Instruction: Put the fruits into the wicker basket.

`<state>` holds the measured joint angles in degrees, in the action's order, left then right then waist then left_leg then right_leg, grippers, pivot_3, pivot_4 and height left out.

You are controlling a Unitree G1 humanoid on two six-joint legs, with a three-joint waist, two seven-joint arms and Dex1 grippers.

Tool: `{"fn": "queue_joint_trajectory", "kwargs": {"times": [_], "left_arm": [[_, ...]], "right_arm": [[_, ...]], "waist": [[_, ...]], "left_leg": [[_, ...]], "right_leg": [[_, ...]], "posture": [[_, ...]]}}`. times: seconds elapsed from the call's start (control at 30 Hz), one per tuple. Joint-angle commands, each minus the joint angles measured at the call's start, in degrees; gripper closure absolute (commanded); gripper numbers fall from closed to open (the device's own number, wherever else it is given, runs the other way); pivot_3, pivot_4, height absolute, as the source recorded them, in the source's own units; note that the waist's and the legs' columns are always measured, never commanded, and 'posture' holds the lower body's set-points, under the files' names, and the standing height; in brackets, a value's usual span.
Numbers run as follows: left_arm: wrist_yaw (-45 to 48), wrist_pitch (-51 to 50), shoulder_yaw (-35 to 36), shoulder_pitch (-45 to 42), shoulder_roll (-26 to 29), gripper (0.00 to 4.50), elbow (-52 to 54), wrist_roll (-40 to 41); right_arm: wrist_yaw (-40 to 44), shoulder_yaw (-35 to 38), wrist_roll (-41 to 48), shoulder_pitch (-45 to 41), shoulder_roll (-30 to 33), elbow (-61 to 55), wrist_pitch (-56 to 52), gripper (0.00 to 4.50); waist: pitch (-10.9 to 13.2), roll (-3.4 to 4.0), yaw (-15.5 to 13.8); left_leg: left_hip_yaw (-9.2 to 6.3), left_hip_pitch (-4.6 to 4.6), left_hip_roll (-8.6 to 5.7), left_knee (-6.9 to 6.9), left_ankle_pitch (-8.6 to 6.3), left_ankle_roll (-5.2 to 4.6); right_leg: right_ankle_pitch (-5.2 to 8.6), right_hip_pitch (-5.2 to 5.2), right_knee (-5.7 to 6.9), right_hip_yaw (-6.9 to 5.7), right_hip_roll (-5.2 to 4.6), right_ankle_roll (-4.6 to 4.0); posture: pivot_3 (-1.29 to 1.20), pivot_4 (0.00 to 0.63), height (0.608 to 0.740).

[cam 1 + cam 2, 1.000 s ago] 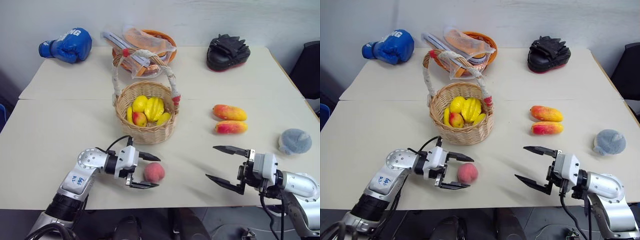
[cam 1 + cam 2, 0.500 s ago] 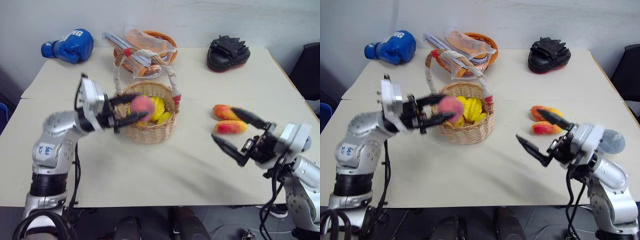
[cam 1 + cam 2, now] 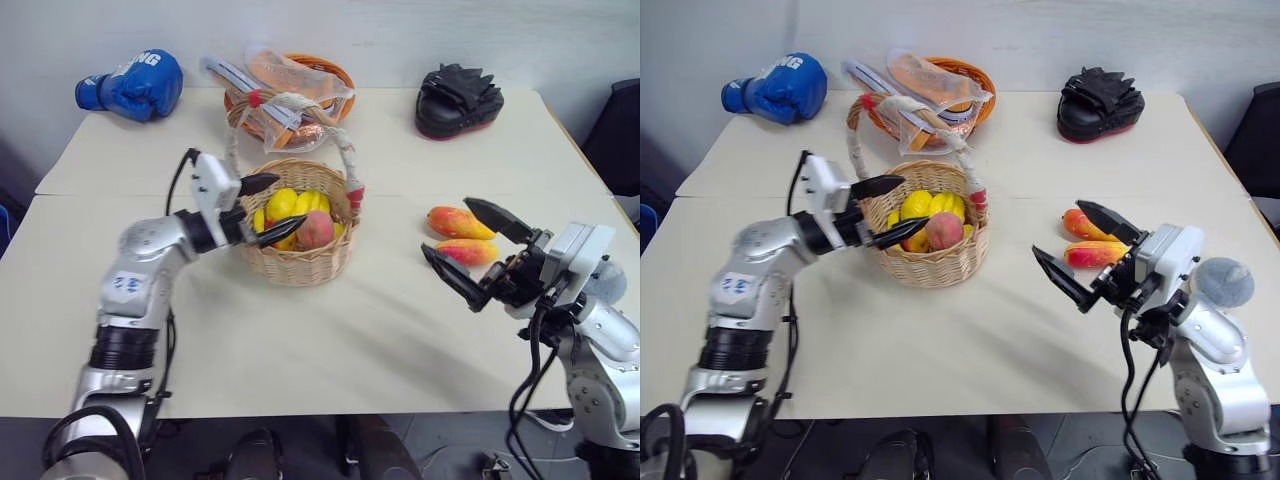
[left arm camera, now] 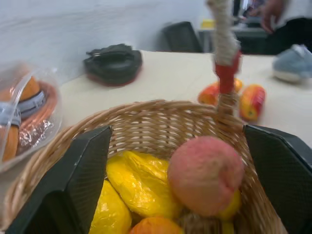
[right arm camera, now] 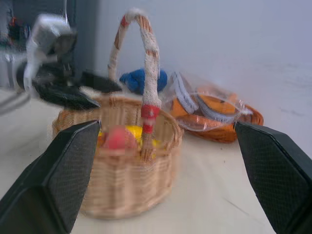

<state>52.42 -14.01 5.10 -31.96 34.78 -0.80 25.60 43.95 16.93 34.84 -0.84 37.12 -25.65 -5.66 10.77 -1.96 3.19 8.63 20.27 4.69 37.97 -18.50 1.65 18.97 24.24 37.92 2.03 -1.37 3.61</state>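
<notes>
two mangoes left, and they lie on the right arm's side

the two mangoes (image 3: 459,236) rest side by side on the table (image 3: 330,330), long axes running across it, well right of the wicker basket (image 3: 297,262). the right gripper (image 3: 468,247) hovers just beside them, jaws spread and empty. the peach (image 3: 316,229) sits in the basket, the left gripper (image 3: 268,207) agape at its rim.

Peach lying in the wicker basket between the spread fingers of the left gripper (image 4: 180,195).

The pink-red peach (image 4: 205,174) is resting inside the wicker basket (image 4: 146,117) on yellow fruits (image 4: 139,183), close to the handle's red-wrapped end (image 4: 227,78). Both black fingers (image 4: 78,180) are standing wide apart, touching nothing. Beyond the rim, two mangoes (image 4: 243,97) are lying on the table (image 4: 161,73), with a black pad (image 4: 113,62) farther back and plastic-wrapped orange items (image 4: 24,117) to one side.
</notes>
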Motion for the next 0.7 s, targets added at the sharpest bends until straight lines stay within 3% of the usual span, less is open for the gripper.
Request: {"fn": "queue_joint_trajectory", "kwargs": {"times": [0.03,0.17,0.27,0.4,0.53,0.7], "left_arm": [[11.34,2.23,7.57,4.24,8.0,0.01,-1.17,4.44],[20.0,-0.04,12.67,10.14,17.6,0.01,-3.9,6.31],[26.46,-2.0,14.91,19.25,23.71,0.01,-2.59,6.2],[26.56,0.14,17.6,26.51,22.29,0.01,1.61,7.13],[21.94,-0.26,18.21,27.13,18.13,0.01,5.69,8.17],[16.56,-1.87,16.87,27.0,13.07,0.01,11.43,9.59]], "right_arm": [[6.98,6.79,-3.05,4.22,4.31,5.06,5.52,0.0],[14.73,11.52,-6.26,12.22,6.5,14.15,13.08,0.0],[18.6,13.73,-9.32,17.06,6.41,22.27,20.56,0.0],[17.54,14.78,-12.18,18.34,5.73,28.04,26.35,0.0],[16.06,12.57,-12.07,16.7,7.04,23.84,22.78,0.0],[16.05,3.29,-17.27,-0.75,16.76,26.04,11.23,0.0]], "waist": [[0.0,0.0,0.06],[0.0,-0.02,-0.25],[0.0,0.0,-0.1],[0.01,0.0,0.09],[0.02,0.0,0.06],[0.03,0.14,1.59]], "left_leg": [[0.02,-0.02,-0.01,-0.01,0.0,0.0],[-0.05,-0.01,-0.01,-0.01,0.0,0.0],[-0.03,-0.02,-0.03,-0.03,-0.04,-0.09],[0.05,-0.07,-0.05,-0.03,-0.09,-0.19],[-0.04,-0.11,-0.03,-0.03,-0.05,-0.18],[0.02,-0.17,-0.01,-0.03,0.02,-0.2]], "right_leg": [[0.0,0.0,-0.01,0.0,0.02,-0.01],[0.02,-0.02,-0.04,-0.06,0.04,-0.04],[0.03,-0.04,-0.1,-0.06,-0.07,-0.03],[0.02,-0.09,-0.14,-0.04,-0.18,-0.01],[-0.14,-0.14,-0.11,-0.04,-0.16,-0.09],[-0.31,-0.18,-0.09,0.05,-0.13,-0.08]], "posture": [[0.0,0.15,0.74],[0.0,0.15,0.74],[0.0,0.15,0.74],[0.0,0.15,0.74],[0.0,0.15,0.74],[0.0,0.15,0.74]]}}
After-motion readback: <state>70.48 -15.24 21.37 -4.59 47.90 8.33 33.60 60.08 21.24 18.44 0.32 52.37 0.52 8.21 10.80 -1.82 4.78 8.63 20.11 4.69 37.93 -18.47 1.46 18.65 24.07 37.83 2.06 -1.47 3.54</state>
